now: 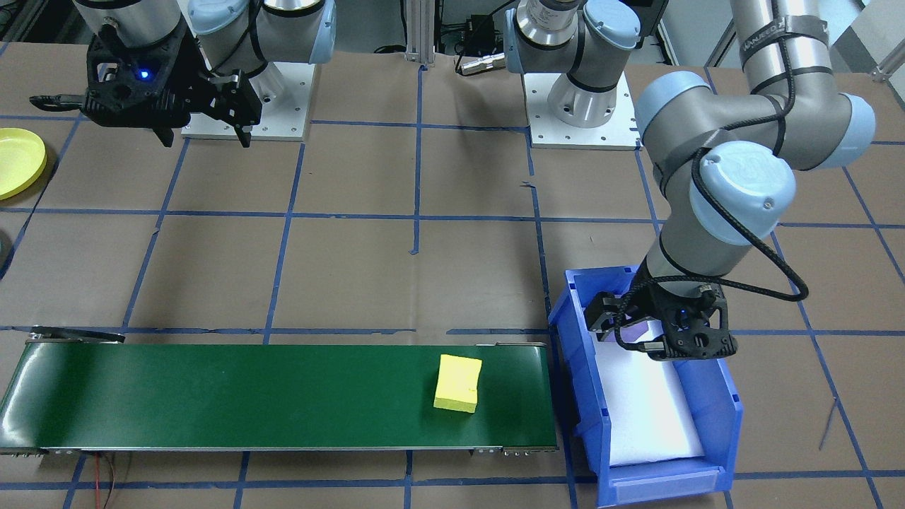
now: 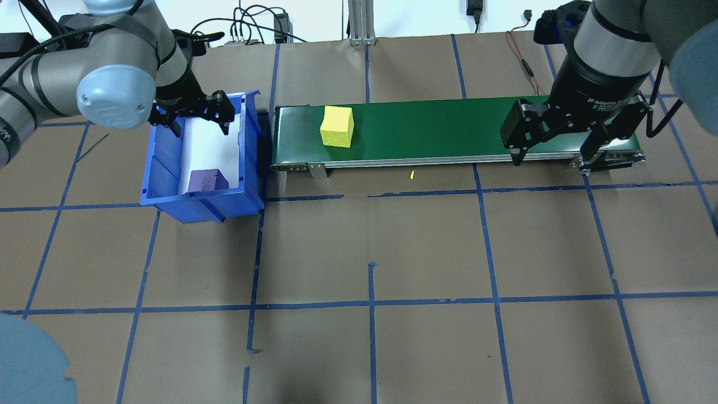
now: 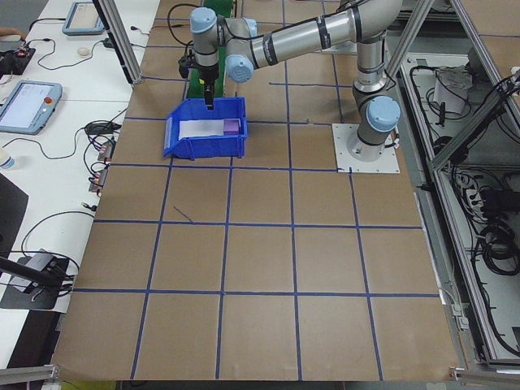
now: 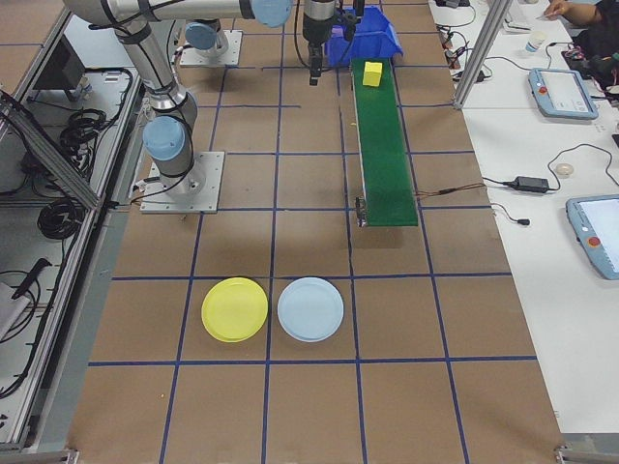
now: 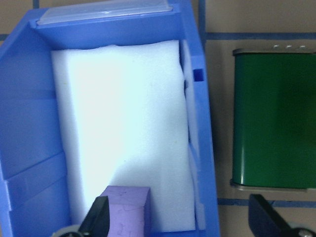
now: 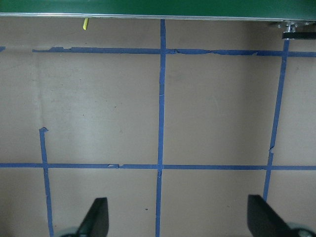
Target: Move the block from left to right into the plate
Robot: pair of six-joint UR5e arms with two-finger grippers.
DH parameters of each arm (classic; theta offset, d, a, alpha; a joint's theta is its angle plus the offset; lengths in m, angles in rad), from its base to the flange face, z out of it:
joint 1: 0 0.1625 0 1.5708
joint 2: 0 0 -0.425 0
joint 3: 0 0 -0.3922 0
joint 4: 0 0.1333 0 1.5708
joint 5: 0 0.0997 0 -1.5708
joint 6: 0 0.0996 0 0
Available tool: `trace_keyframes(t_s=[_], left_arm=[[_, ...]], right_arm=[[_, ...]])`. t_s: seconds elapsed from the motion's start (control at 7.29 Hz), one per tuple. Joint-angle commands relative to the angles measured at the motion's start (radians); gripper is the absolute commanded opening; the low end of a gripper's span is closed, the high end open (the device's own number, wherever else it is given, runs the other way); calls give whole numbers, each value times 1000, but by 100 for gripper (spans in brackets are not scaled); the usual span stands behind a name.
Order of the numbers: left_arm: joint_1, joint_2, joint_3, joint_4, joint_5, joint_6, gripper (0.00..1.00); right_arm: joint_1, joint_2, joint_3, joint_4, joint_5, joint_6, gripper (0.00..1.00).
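Observation:
A yellow block [image 2: 337, 127] [image 1: 458, 383] lies on the green conveyor belt [image 2: 437, 132], near the belt's end beside the blue bin [image 2: 168, 202]. A purple block [image 2: 206, 180] [image 5: 126, 210] rests on white foam inside that bin. My left gripper [image 2: 195, 120] [image 5: 180, 217] hangs open over the bin with nothing between its fingers. My right gripper [image 2: 549, 151] [image 6: 177, 219] is open and empty above bare table at the belt's other end. The yellow plate [image 4: 235, 309] [image 1: 14, 162] lies flat on the table beyond the right arm.
A light-blue plate [image 4: 310, 309] sits beside the yellow one. A small yellow scrap [image 2: 412, 175] lies in front of the belt. Both arm bases stand on white mounting plates [image 1: 587, 131]. Brown paper with blue tape lines covers the table.

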Motion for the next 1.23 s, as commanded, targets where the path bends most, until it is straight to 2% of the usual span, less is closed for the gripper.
trace_keyframes(t_s=[0.0,0.41,0.55,0.69,0.82,0.96,1.1], left_arm=[[40,-4,-90,34,-30,21,100],[40,-25,-145,72,-47,27,99],[40,-27,-157,72,-46,31,99],[40,-27,-162,74,-44,31,98],[40,-28,-165,72,-38,31,93],[40,-30,-165,72,-38,31,93],[40,-48,-164,83,-40,29,91]], right_arm=[[2,0,0,0,1,0,100],[8,2,40,-11,5,15,100],[9,30,57,-75,8,18,100],[9,76,66,-175,33,17,100],[9,137,55,-260,113,24,100],[9,226,22,-349,131,78,100],[11,297,-16,-409,183,144,100]])
